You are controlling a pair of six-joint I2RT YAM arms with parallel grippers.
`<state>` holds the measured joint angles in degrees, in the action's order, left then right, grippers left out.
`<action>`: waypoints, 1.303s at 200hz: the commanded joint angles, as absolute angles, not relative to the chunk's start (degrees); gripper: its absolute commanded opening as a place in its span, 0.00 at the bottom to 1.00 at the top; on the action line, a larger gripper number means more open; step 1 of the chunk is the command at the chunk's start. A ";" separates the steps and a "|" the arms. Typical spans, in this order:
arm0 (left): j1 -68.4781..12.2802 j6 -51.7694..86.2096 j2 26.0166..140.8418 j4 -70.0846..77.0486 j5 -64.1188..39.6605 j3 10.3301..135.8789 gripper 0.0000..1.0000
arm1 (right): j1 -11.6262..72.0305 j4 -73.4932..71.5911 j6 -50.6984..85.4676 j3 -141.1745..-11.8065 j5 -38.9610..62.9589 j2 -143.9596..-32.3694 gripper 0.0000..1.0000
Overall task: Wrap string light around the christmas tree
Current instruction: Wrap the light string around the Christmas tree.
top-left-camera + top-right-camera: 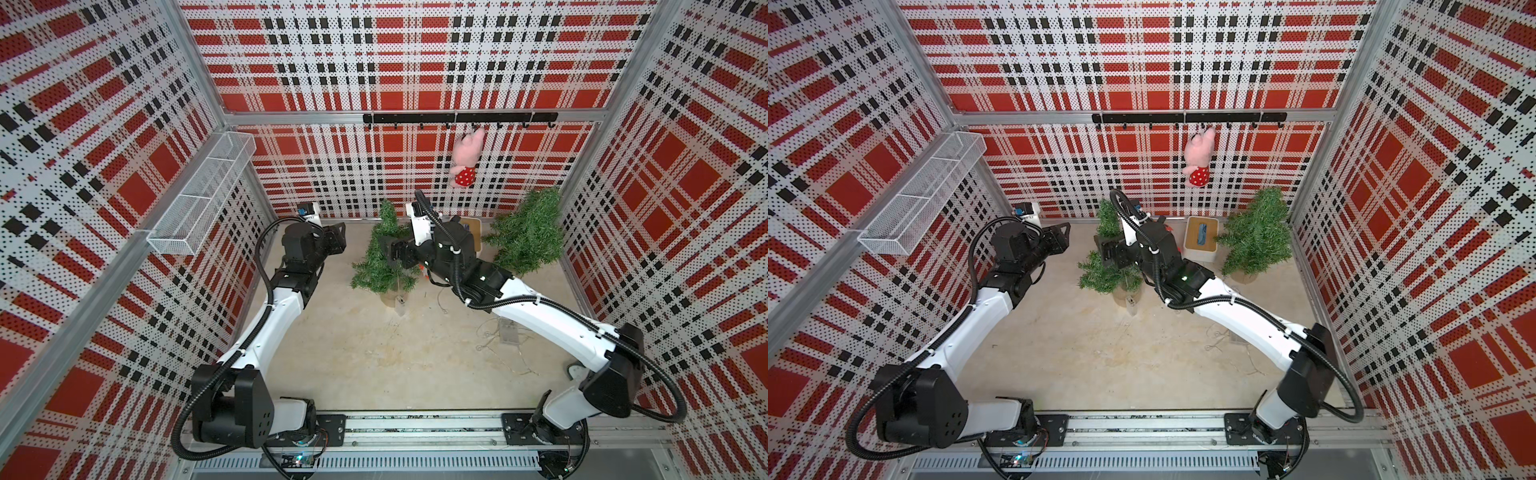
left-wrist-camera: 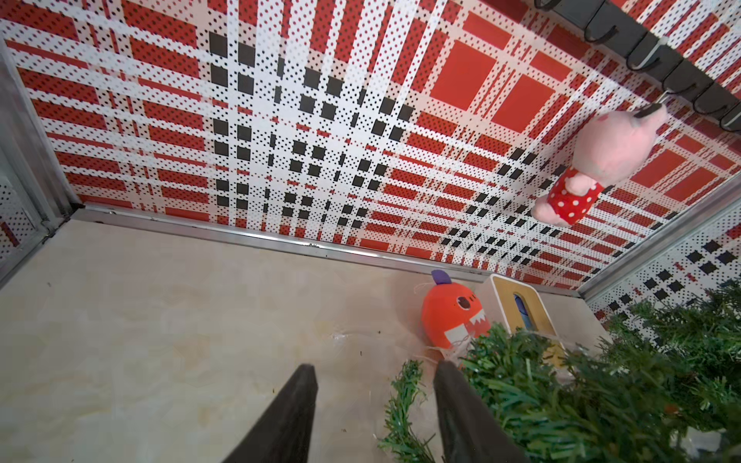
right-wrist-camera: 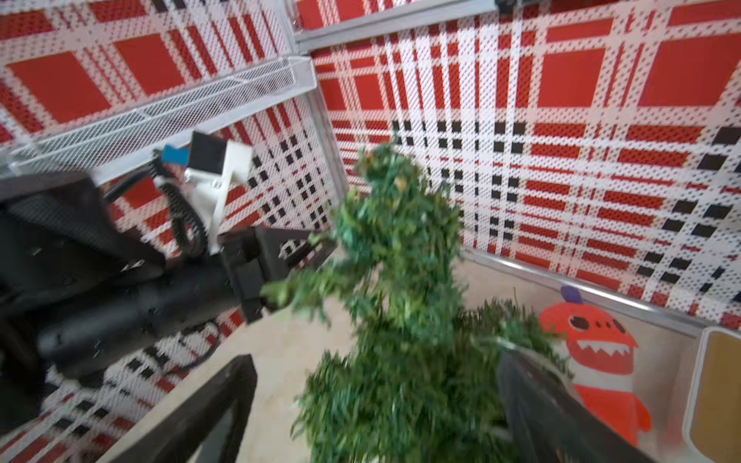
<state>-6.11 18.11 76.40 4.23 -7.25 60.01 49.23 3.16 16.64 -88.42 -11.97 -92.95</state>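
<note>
While our right claw (image 3: 377,358) stands spread astride the christmas tree (image 3: 401,260), our left claw (image 2: 373,364) stands parted just beside it; the string light (image 1: 508,332) lies nearer us than the right claw.

The bench (image 1: 353,357) lies open at near centre and far left, while the smaller tree (image 1: 370,266), a box (image 1: 1194,245) and the larger tree (image 1: 528,232) crowd its far centre and right.
</note>
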 commanded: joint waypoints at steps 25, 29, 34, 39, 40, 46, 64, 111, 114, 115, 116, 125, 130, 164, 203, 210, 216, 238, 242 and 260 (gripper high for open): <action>-5.41 18.78 73.95 6.60 -9.25 58.63 0.52 | 49.91 0.02 13.47 -96.92 -27.21 -103.90 0.82; -5.01 18.74 73.70 6.64 -9.46 58.48 0.51 | 49.90 -0.36 13.02 -96.86 -27.29 -104.11 0.78; -4.83 18.81 73.43 6.68 -9.84 58.42 0.51 | 49.92 -0.99 12.42 -96.68 -27.41 -104.31 0.73; -4.47 18.76 73.18 6.68 -10.06 58.31 0.51 | 49.92 -1.69 11.87 -96.24 -27.39 -104.26 0.67; -4.43 18.79 73.11 6.68 -10.13 58.29 0.51 | 49.92 -1.86 11.69 -96.15 -27.27 -104.20 0.66; -3.98 18.80 72.95 6.62 -10.40 58.10 0.51 | 49.92 -3.04 10.88 -95.34 -26.78 -103.87 0.59; -2.90 18.74 72.11 7.09 -11.15 57.37 0.51 | 49.84 -6.50 8.26 -92.44 -24.55 -102.23 0.34; -2.02 19.15 71.87 8.18 -12.48 56.69 0.50 | 49.33 -5.75 -0.13 -91.54 -12.49 -98.92 0.02; -2.10 19.16 71.83 8.19 -12.45 56.66 0.50 | 49.23 -5.14 -0.70 -91.88 -12.17 -98.70 0.00; -2.02 19.16 71.82 8.22 -12.51 56.63 0.50 | 49.23 -4.94 -0.96 -91.91 -12.15 -98.61 0.00; -1.97 19.12 71.86 8.24 -12.54 56.62 0.50 | 49.18 -4.71 -1.23 -92.01 -12.14 -98.52 0.00; -1.85 18.83 71.65 8.40 -12.74 56.52 0.50 | 48.61 -2.85 -3.40 -92.59 -7.54 -97.48 0.00; -1.71 18.81 71.58 8.62 -12.90 56.28 0.50 | 48.17 -1.98 -4.27 -92.70 -5.67 -96.57 0.00; -0.93 17.83 71.91 11.13 -14.98 53.79 0.55 | 41.15 3.79 -7.21 -91.93 13.68 -90.74 0.00; -2.04 13.94 73.82 11.89 -15.44 50.68 0.63 | 32.60 9.24 -9.50 -93.07 32.94 -87.21 0.00; -3.79 11.49 73.92 11.89 -13.90 49.75 0.64 | 30.94 10.19 -8.79 -93.99 36.23 -87.11 0.00; -5.72 9.36 73.83 11.94 -12.51 48.65 0.66 | 29.80 10.76 -8.34 -94.63 38.37 -87.02 0.00; -13.54 5.10 74.25 17.13 -8.06 42.29 0.74 | 27.45 14.02 -8.83 -96.27 41.90 -86.84 0.00; -15.61 5.70 74.67 19.25 -7.97 40.88 0.76 | 27.20 14.48 -8.96 -96.48 42.11 -86.84 0.00; -20.72 8.81 77.80 32.56 -7.46 33.80 0.78 | 26.35 15.42 -9.25 -96.81 42.86 -86.67 0.00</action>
<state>-15.18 9.69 74.37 17.96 -9.78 40.75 26.83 15.57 -7.44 -94.06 35.09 -89.69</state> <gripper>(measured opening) 0.768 0.166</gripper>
